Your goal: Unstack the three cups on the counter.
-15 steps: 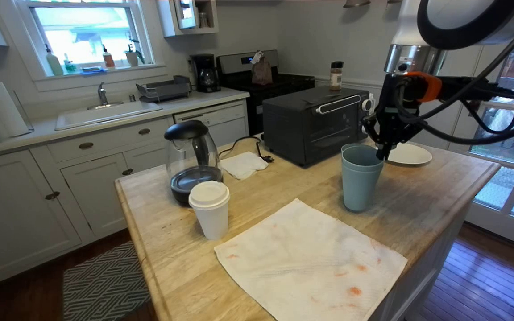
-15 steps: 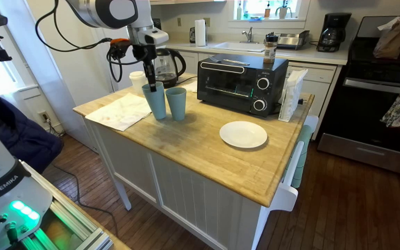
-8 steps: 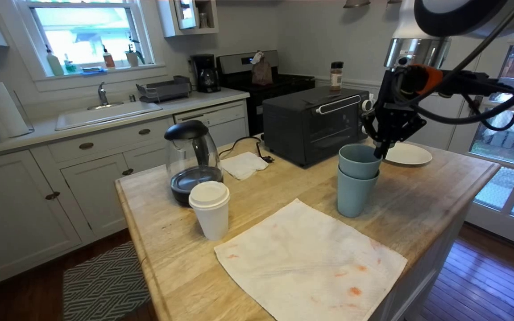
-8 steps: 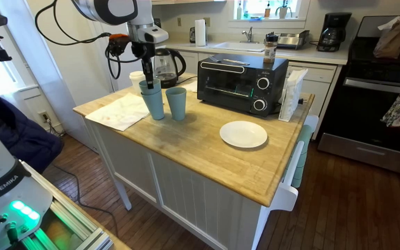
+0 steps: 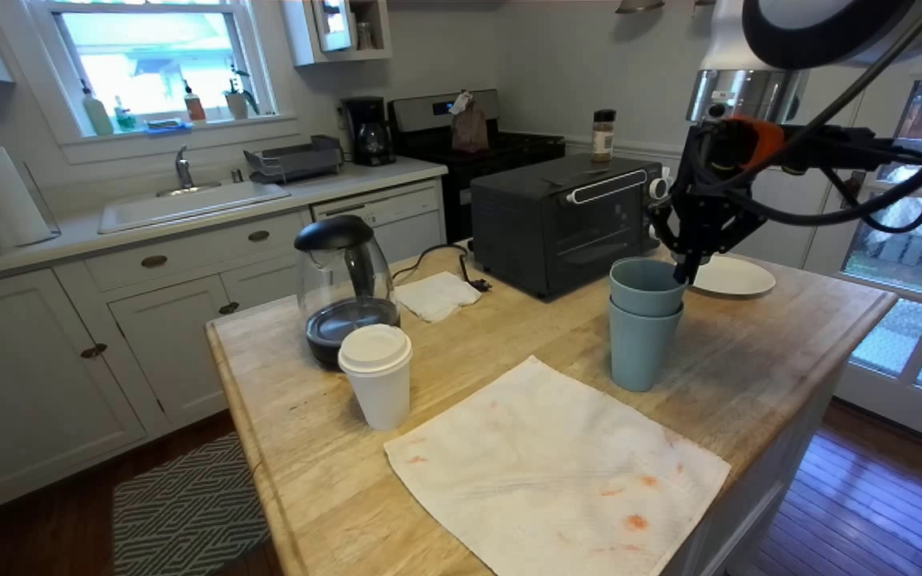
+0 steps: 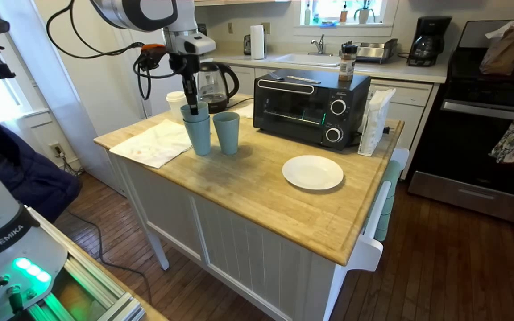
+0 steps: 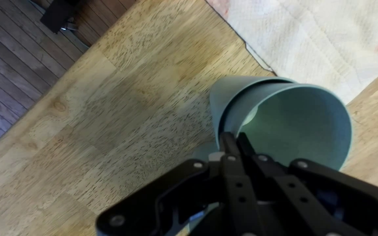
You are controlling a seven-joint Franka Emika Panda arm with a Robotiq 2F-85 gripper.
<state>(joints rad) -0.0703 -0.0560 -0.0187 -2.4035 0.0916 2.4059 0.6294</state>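
Note:
Three teal cups are at the wooden counter. My gripper is shut on the rim of the upper cup, one finger inside it, as the wrist view shows at the gripper's tips. The upper cup is partly raised but its lower part is still inside the lower cup, which appears to stand on the counter, leaning slightly. The third cup stands upright and separate, close beside them. It is hidden behind the stack in an exterior view and mostly hidden under my gripper in the wrist view.
A stained white cloth lies near the cups. A white lidded cup, a glass kettle, a black toaster oven and a white plate stand on the counter. The counter edge is near.
The upper cup stands further out of the lower cup than a second ago, with more of its side showing. The last half second shows only a slight shift of gripper and cups.

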